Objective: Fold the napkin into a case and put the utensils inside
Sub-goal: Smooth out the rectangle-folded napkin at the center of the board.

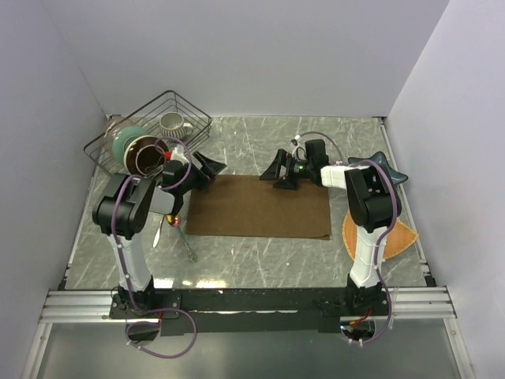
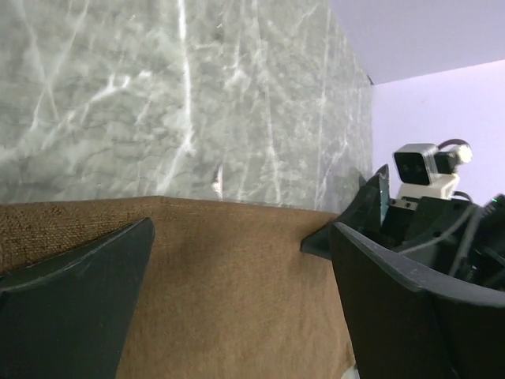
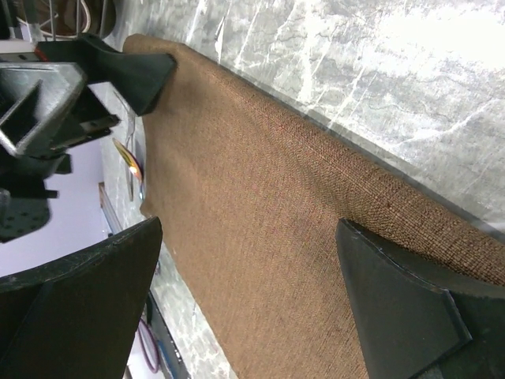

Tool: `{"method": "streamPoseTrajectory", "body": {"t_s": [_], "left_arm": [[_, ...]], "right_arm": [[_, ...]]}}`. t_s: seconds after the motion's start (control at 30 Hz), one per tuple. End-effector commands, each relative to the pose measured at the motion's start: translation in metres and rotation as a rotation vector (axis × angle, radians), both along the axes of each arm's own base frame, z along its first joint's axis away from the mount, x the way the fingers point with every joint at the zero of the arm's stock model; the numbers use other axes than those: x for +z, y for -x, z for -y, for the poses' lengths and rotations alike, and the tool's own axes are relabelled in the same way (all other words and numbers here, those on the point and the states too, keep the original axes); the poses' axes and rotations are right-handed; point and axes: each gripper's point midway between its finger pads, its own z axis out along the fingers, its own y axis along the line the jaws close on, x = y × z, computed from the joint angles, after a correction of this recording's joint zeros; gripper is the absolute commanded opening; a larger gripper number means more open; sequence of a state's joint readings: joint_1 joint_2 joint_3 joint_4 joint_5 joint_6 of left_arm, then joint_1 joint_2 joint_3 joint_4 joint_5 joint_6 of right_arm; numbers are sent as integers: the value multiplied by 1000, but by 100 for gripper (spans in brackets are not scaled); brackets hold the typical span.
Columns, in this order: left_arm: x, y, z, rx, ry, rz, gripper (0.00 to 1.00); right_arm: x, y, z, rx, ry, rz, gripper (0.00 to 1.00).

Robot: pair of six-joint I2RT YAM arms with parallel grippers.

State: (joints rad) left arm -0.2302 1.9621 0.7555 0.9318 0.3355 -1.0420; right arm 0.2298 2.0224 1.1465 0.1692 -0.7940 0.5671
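Note:
The dark-brown napkin (image 1: pixel 260 207) lies flat on the marble table as a wide rectangle. My left gripper (image 1: pixel 211 168) hovers open over its far left corner, with only cloth (image 2: pixel 237 292) between the fingers (image 2: pixel 243 229). Facing it, my right gripper (image 1: pixel 278 174) stands open over the far edge near the middle, its jaws (image 3: pixel 248 229) spread across the weave (image 3: pixel 268 205) and holding nothing. The utensils (image 1: pixel 175 229) lie on the table left of the napkin, partly under my left arm. One has a gold-orange bowl, and a sliver of them (image 3: pixel 130 167) shows past the cloth's end.
A black wire basket (image 1: pixel 197 110) at the back left holds a mug (image 1: pixel 172 124) and bowls (image 1: pixel 134 150). An orange-tan fan-shaped mat (image 1: pixel 402 237) lies by the right arm's base. White walls close three sides.

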Motion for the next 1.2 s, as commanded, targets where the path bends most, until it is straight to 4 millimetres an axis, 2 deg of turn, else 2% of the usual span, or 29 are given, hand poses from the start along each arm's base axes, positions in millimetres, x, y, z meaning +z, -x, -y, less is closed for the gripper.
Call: {"method": "streamPoseTrajectory", "body": {"t_s": [0.0,0.03,0.07,0.1,0.13,0.17,0.2,0.27,0.3,0.37,0.4,0.47,0.5,0.53,0.6,0.63,0.67,0.73,0.9,1.1,1.17], "left_arm": [[83,4,4,-92,-51,232,99],[83,10,6,-124,-79,205,99],[87,12,6,-159,-157,238,99],[113,9,7,-175,-206,282,99],[114,10,9,-188,-277,277,99],[88,19,0,-228,-427,192,99],[102,12,-7,-187,-491,209,99],[87,12,-32,-147,-659,171,99],[85,13,-37,-147,-711,176,99],[74,18,-43,-200,-801,190,91],[68,23,-44,-227,-817,183,86],[61,30,-41,-273,-830,188,58],[53,34,-41,-287,-831,167,43],[49,35,-39,-296,-828,153,22],[38,37,-36,-307,-807,115,8],[35,37,-35,-309,-797,105,5],[33,36,-33,-313,-784,101,3],[31,29,-28,-310,-775,104,1],[16,6,-26,-286,-800,80,1],[-14,-9,-38,-239,-833,-67,1],[-15,-14,-43,-207,-847,-88,1]], "right_arm": [[15,-3,1,9,36,36,100],[24,-2,-2,14,25,46,100],[44,-1,-11,21,-3,74,100],[54,1,-17,27,-23,86,100],[63,2,-21,27,-41,97,100],[78,4,-31,29,-71,119,100],[85,3,-36,24,-84,130,100],[96,0,-49,17,-134,132,100],[102,1,-60,28,-153,140,100],[101,-3,-73,23,-183,115,100],[107,-4,-84,38,-200,124,100],[102,-10,-95,26,-220,108,100],[106,-13,-101,32,-234,116,100],[105,-14,-106,34,-241,108,100],[101,-21,-115,22,-262,93,100],[100,-21,-119,24,-267,90,100],[90,-24,-122,18,-265,71,100],[91,-30,-127,16,-277,73,100],[74,-36,-141,10,-297,34,100],[52,-40,-147,4,-287,5,100],[45,-40,-146,8,-274,3,100]]}}
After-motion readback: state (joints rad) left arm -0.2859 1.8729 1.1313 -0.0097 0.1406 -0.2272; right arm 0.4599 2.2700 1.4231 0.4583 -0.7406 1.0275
